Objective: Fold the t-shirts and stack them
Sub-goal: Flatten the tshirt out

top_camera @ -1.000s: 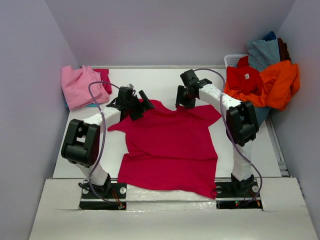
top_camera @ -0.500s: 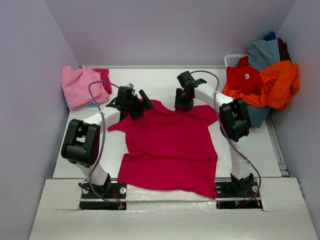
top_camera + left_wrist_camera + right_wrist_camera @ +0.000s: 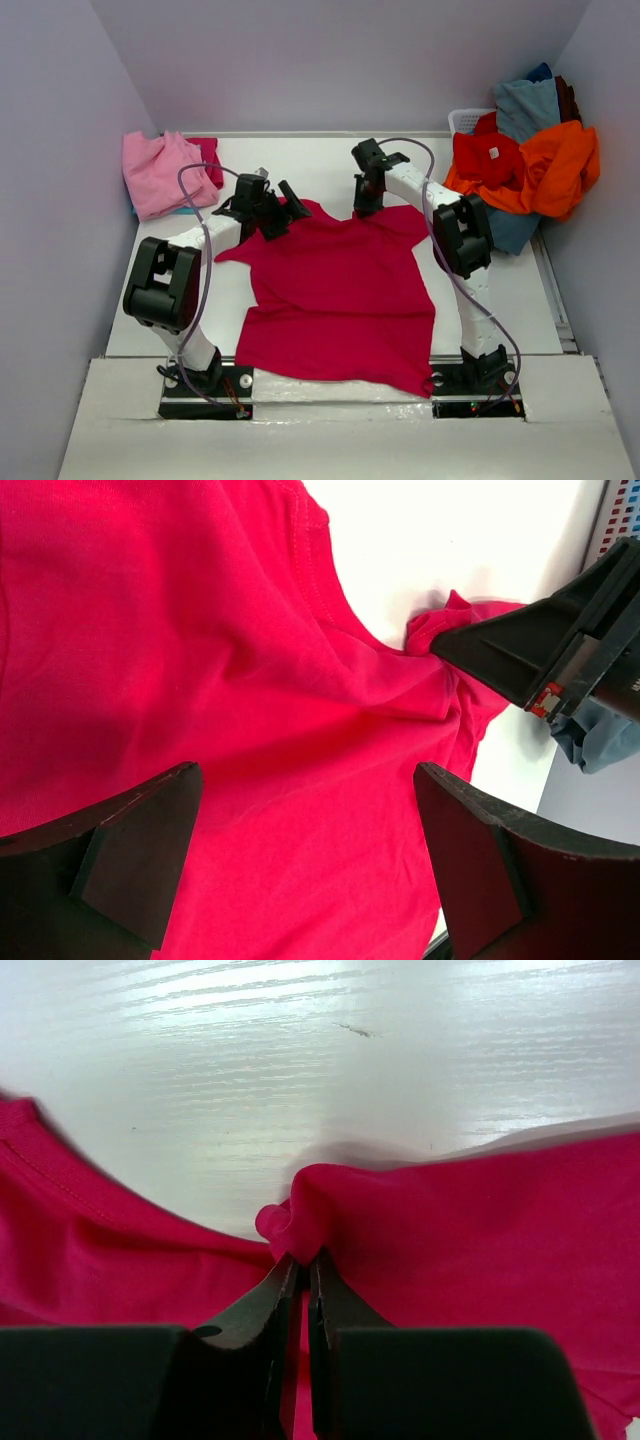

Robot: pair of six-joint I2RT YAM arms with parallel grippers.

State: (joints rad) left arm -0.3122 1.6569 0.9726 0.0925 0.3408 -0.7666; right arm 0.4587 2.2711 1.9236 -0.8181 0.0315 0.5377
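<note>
Pinched shirt (image 3: 340,290) near collar with right gripper (image 3: 303,1260), half-open before; left gripper (image 3: 305,855) held wide open above shirt, unmoved.

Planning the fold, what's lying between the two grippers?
The neckline of the crimson t-shirt, dipping around bare table, runs between left gripper and right gripper; the top view shows it.
</note>
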